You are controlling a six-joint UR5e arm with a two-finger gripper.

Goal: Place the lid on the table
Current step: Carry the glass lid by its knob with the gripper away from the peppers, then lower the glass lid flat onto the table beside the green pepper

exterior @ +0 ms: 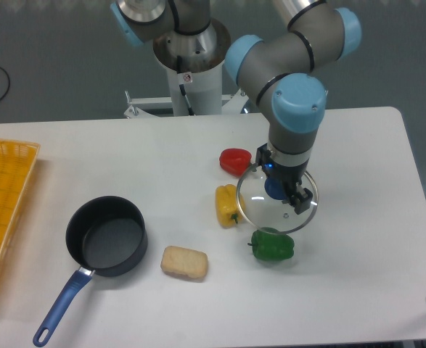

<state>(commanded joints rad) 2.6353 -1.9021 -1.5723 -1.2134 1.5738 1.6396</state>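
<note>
Nearest to the camera we see the pan point(105, 244), dark and with no lid, its blue handle pointing to the front left corner, and beside it a pale biscuit-like block point(184, 262). A little farther lies the green pepper point(273, 246), and behind it the lid point(276, 199) hangs in the air, held by its blue knob. Our gripper point(278, 190) is clenched on this knob, with the fingers coming down from above; the glass disc looks slightly tilted, and its front rim stands in the picture just above the green pepper. Whether they touch, we cannot tell. The yellow pepper point(227, 205) is just beside the lid on the left, and the red pepper point(235, 160) lies a bit farther back. At the far left edge is the yellow tray point(2, 210). We judge that the carrying step is in hand: the lid is already off the pan but not yet set on the table point(365, 217). For the next move we need a bare place; the white surface to the right of the peppers seems suitable. There we should lower the lid until its rim rests flat and only then let the knob go, because a glass lid put on a pepper may tip or slide.
</note>
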